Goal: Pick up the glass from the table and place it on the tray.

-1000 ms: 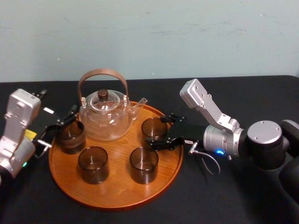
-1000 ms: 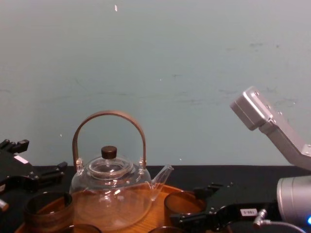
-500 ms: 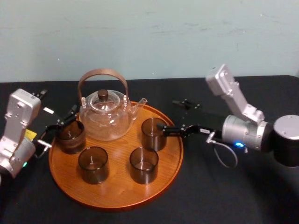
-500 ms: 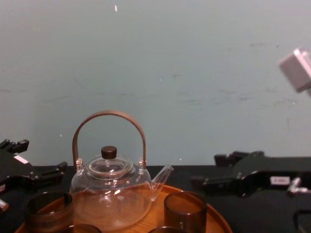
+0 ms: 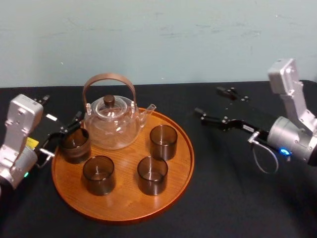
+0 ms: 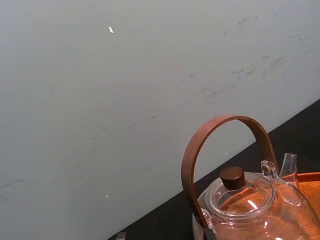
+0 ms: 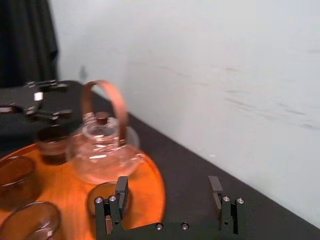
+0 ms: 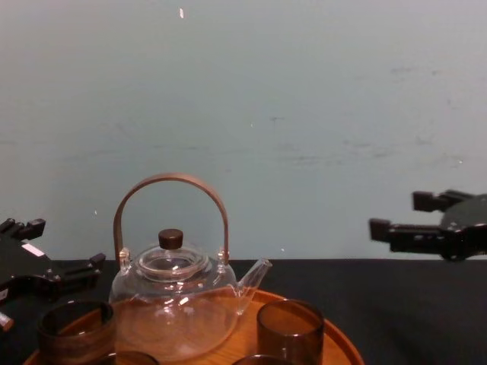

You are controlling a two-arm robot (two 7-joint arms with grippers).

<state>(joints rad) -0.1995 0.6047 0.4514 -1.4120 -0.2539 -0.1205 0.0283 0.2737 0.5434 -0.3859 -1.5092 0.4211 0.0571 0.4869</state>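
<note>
Black cloth covers the table [image 5: 223,198] under a pale blue-green wall [image 5: 173,39], and all the action is on the right. The glass [image 5: 163,141] is down! It stands upright on the tray [image 5: 124,203], on the side of the tray nearest the right gripper [image 5: 206,100], and nothing touches it.

A second ago those fingers were round it, and half a second ago they were sliding back off it. Now the right gripper hangs well apart from it, off the tray and above bare cloth, with its fingers spread wide and holding nothing. In the right wrist view the glass [image 7: 102,206] shows out beyond one finger of the right gripper [image 7: 169,199], no longer between the two. I read that as a clean release: the placing looks done and the arm is clearing away.

The glass is a short, straight-walled tumbler of smoky brown, see-through and smooth, so it is probably slippery to grip. The tray is a wide round of glossy orange-brown wood with a low raised rim.

Farther out from the right gripper stand three more tumblers [image 5: 152,174] of the same make. Beside them is the teapot [image 5: 111,124], clear and round-bellied, with a dark knob on its lid and a bent wooden hoop handle. Its spout points back toward the right gripper's side.

At the tray's far edge the left gripper [image 8: 65,245] sits parked, its fingers apart and empty, just above the farthest tumbler.
</note>
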